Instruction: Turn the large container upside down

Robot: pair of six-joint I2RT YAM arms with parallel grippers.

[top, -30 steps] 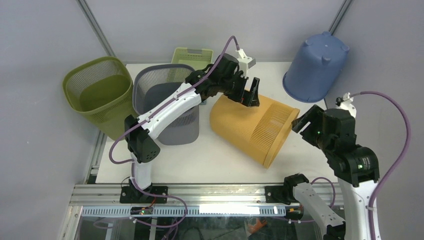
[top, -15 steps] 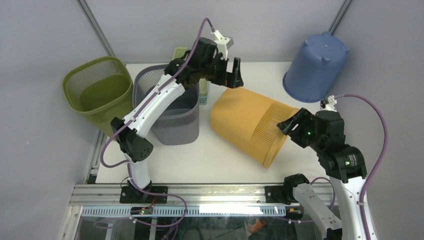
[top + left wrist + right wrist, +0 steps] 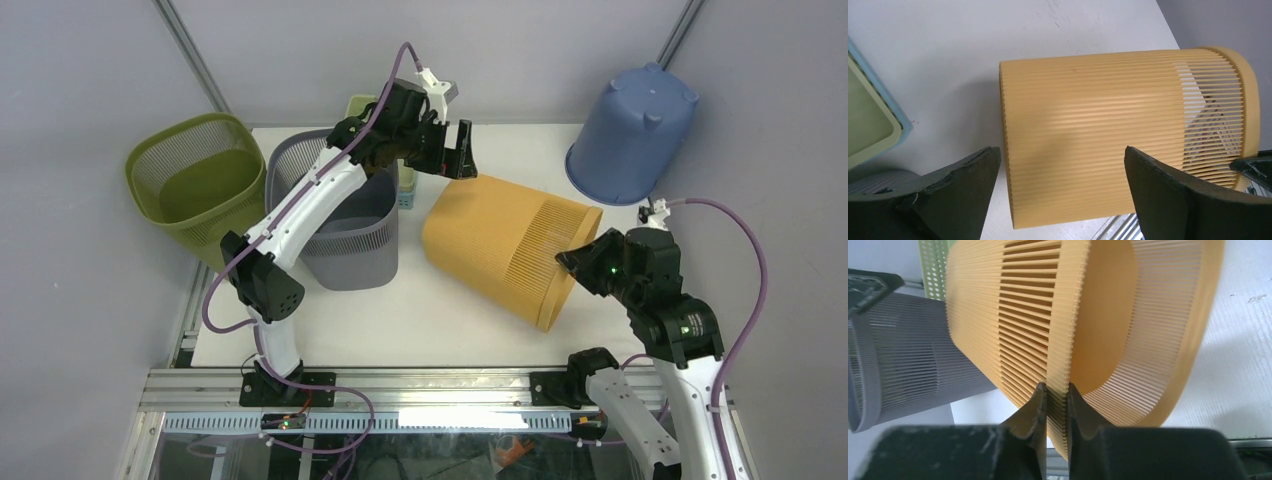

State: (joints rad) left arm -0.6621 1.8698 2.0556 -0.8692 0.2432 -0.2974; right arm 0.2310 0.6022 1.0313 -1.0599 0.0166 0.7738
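The large container [image 3: 500, 245] is an orange slatted basket lying on its side on the white table, open mouth toward the right front. My right gripper [image 3: 572, 258] is shut on the mouth's rim wall, one finger inside and one outside, as the right wrist view shows [image 3: 1058, 387] against the basket [image 3: 1023, 315]. My left gripper [image 3: 455, 160] hangs open above the basket's closed end, touching nothing. In the left wrist view the basket [image 3: 1088, 130] lies below the wide-spread gripper [image 3: 1060, 152].
A grey basket [image 3: 335, 205] stands just left of the orange one, with an olive green basket [image 3: 190, 185] beyond it off the table's left edge. A blue bucket [image 3: 630, 130] leans bottom-up at the back right. A pale green tray [image 3: 868, 120] sits at the back.
My right gripper moved in onto the basket's rim and closed on it. My left gripper drew back to the left above the basket's closed end, staying open.
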